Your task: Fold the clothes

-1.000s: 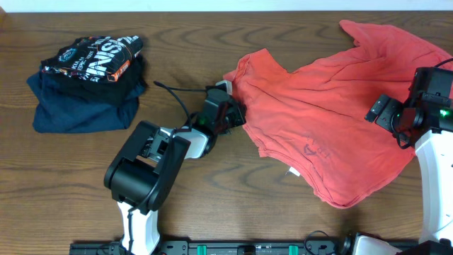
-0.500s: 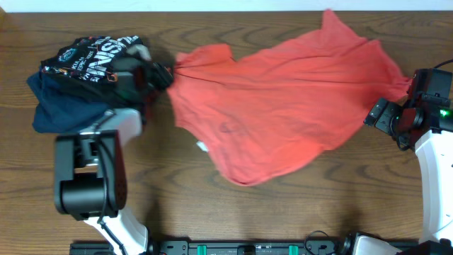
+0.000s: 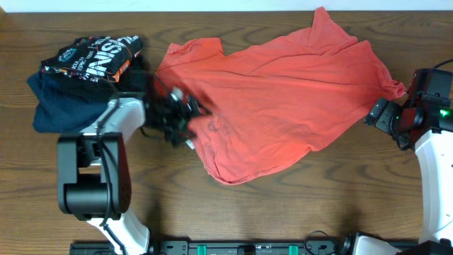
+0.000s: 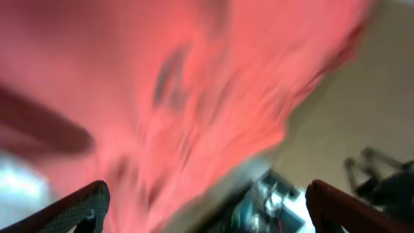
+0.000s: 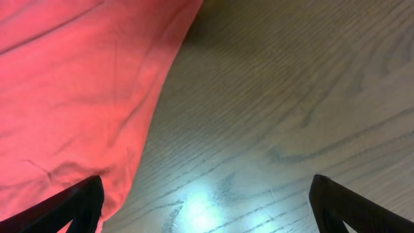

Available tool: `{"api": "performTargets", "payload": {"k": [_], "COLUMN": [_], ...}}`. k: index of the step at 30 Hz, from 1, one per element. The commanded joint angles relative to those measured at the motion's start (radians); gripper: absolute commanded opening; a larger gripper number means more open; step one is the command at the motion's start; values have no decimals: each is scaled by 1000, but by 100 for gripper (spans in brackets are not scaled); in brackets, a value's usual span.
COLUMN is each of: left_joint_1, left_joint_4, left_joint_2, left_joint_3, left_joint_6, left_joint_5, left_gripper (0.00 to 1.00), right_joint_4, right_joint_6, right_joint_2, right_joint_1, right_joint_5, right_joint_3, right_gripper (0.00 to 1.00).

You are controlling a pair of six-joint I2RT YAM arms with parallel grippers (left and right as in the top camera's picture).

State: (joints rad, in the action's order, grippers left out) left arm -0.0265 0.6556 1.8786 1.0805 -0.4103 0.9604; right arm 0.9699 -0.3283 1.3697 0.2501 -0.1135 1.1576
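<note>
The clothes, a coral-red T-shirt (image 3: 283, 92), lie spread and rumpled across the middle and back of the table, with faint print showing near the left side. My left gripper (image 3: 182, 117) hovers at the shirt's left edge, blurred by motion. In the left wrist view its jaws stand wide open (image 4: 207, 213), with blurred red cloth (image 4: 149, 84) ahead and nothing between them. My right gripper (image 3: 379, 115) is open just off the shirt's right edge. In the right wrist view (image 5: 207, 207) it is over bare wood, with the shirt's hem (image 5: 77, 84) to its left.
A black printed shirt (image 3: 92, 57) lies on a folded navy garment (image 3: 78, 110) at the back left, close to my left arm. The wooden table (image 3: 297, 205) shows in front of the red shirt.
My left gripper dragged the red shirt leftward across the table, then opened and let it go, and swung back toward the shirt's left edge. The right arm stayed put.
</note>
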Motion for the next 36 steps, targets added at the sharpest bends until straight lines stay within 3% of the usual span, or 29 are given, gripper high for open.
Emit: {"api": "performTargets", "payload": {"k": [1,6,13,15,16,17,18,19,25,30,32,33,36], "left_joint_1": [-58,-133,-243,-264,-270,-270,-266,-252,-64,58,71,70,49], "left_joint_4": [146,226,122,97,89,87,87,96,186,82,43,46,161], "left_joint_2": [-14,-14,-14,-14,-14,-14,-14,-16,-52,-58,-58,-58,-58], "left_joint_3": [7,-26,-56,-56,-56,-56,-55,-50,120,296,310,310,309], "left_joint_6": [118,117,28,-10,-21,-22,-21,-21,21,42,43,43,43], "left_joint_5": [-164,-232,-265,-287,-301,-317,-340,-368,-431,-526,-542,-531,-517], "left_gripper": [98,98,98,80,65,44,11,6,6,6,74,100,98], "right_joint_4": [-9,-16,-14,-12,-10,-9,-8,-8,-8,-13,-12,-12,-9], "right_joint_6": [11,11,7,7,7,7,7,8,8,7,8,8,8], "right_joint_2": [-10,-10,-10,-10,-10,-10,-10,-10,-10,-10,-10,-10,-10], "right_joint_1": [7,7,7,7,7,7,7,7,7,7,7,7,7], "right_joint_5": [-11,-11,-9,-9,-9,-9,-9,-10,-10,-9,-10,-10,-10], "right_joint_3": [13,13,13,13,13,13,13,13,13,13,13,13,13], "right_gripper": [99,99,99,99,99,99,99,99,99,99,99,99,99]}}
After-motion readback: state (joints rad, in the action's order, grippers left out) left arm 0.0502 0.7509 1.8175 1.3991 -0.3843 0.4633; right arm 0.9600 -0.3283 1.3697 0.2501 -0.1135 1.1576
